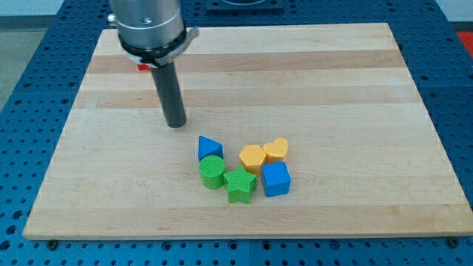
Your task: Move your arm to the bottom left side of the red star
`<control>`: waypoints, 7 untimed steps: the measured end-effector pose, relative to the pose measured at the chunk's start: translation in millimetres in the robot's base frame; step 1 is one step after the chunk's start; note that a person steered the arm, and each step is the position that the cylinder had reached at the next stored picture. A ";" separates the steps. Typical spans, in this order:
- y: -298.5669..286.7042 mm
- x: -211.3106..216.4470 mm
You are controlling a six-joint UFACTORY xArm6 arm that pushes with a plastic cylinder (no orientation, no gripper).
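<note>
My tip point(175, 124) rests near and right of a red sliver point(143, 67) (presumably the star, mostly hidden); no hand fitted, approach unfinished.

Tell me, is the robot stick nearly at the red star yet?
Done: nothing clearly finished. In hand: my tip rests on bare wood, up-left of the blue triangle cluster. Left: only a red sliver peeks out behind the arm near the view's top; my tip sits below-right of it, so it must cross to its bottom left.

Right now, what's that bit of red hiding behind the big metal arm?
Only a small red sliver shows beside the arm. The rest is covered, so its shape cannot be told. My tip rests below it.
</note>
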State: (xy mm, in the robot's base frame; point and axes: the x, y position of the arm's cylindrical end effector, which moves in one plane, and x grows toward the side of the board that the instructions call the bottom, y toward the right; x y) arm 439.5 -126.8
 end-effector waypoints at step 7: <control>-105.8 -73.0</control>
State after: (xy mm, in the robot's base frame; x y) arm 366.5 -232.5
